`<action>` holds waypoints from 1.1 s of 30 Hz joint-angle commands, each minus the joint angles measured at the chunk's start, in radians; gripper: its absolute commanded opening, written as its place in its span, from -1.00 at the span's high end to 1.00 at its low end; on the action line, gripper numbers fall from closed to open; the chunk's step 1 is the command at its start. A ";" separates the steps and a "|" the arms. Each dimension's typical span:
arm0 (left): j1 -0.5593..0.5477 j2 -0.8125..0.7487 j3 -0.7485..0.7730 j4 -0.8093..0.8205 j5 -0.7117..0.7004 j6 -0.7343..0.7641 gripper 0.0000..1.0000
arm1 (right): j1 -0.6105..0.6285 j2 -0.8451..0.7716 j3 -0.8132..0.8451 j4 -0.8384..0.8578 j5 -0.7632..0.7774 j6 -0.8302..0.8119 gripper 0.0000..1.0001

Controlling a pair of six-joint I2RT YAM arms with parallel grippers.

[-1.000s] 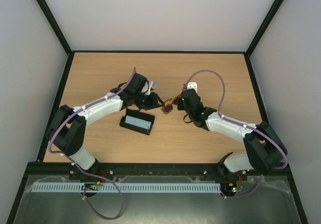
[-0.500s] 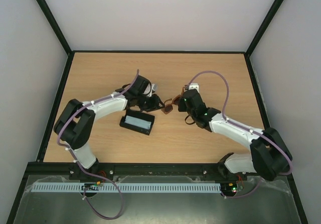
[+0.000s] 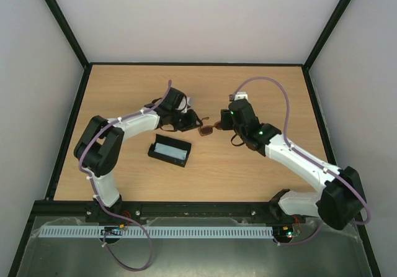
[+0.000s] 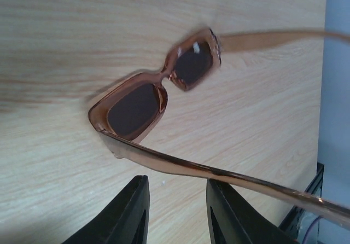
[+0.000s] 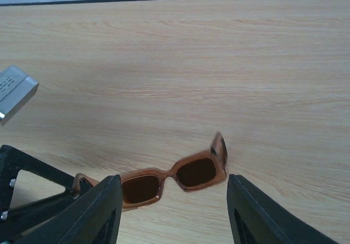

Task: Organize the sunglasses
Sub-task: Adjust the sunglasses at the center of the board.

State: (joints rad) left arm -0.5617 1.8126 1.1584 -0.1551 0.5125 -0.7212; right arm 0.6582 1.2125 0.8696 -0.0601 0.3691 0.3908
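Two open hands and one small pair of shades between them, that's the setup. The sunglasses [image 3: 208, 130] sit on the table [image 3: 273, 84] around the middle of the overhead frame. The left hand [image 3: 189, 123] is just beside them on the picture's left, and the right hand [image 3: 222, 125] is just beside them on the other side. The black case [image 3: 169, 151] lies open to the lower left, pale blue lining up, apart from the glasses.

The left hand's fingers are parted with nothing pinched. In its wrist view one temple runs across just past the fingertips [image 4: 136, 192], and I can't tell if it touches. The right hand is spread wide too, with the frame lying in the gap at the lower middle of its view.

My guess is the step is folding the temples in before the glasses go in the case, since both look swung out. I'd brace the front by a thick frame corner with one hand. The other hand should push each temple slowly near the hinge, not at the tip, because those thin strips would likely flex. Keep off the lenses.

The frame is glossy translucent amber-brown plastic, chunky, with rounded-square rims and dark lenses. The table is pale wood grain and looks smooth, so a one-sided push probably just slides the glasses.
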 commanded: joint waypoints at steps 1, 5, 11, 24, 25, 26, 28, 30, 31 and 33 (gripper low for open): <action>0.023 0.023 0.047 -0.005 -0.003 0.015 0.36 | -0.005 0.079 0.082 -0.092 -0.004 -0.027 -0.08; 0.023 0.022 0.067 -0.019 -0.005 0.025 0.37 | -0.005 0.127 0.085 -0.098 0.006 -0.025 -0.08; 0.032 0.020 0.069 -0.024 0.002 0.034 0.36 | -0.005 0.207 0.130 -0.117 0.002 -0.019 -0.03; 0.045 0.003 0.063 -0.027 0.008 0.043 0.36 | -0.005 0.258 0.146 -0.192 0.065 0.030 0.58; 0.045 -0.002 0.063 -0.028 0.006 0.044 0.36 | -0.005 0.259 0.146 -0.198 0.076 0.032 0.64; 0.045 -0.006 0.062 -0.029 0.003 0.044 0.36 | -0.005 0.259 0.146 -0.200 0.086 0.033 0.69; 0.045 -0.011 0.059 -0.031 0.002 0.045 0.36 | -0.005 0.257 0.144 -0.204 0.104 0.031 0.67; 0.045 -0.014 0.053 -0.028 0.003 0.045 0.36 | -0.005 0.260 0.145 -0.209 0.133 0.030 0.64; 0.045 -0.016 0.049 -0.025 0.004 0.043 0.37 | -0.005 0.264 0.146 -0.213 0.147 0.027 0.57; 0.045 -0.019 0.040 -0.018 0.007 0.040 0.36 | -0.005 0.272 0.152 -0.221 0.172 0.027 0.39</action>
State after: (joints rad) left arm -0.5220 1.8267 1.2057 -0.1699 0.5079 -0.6876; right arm 0.6575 1.4597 0.9920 -0.2157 0.4587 0.4129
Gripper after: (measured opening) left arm 0.318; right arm 0.238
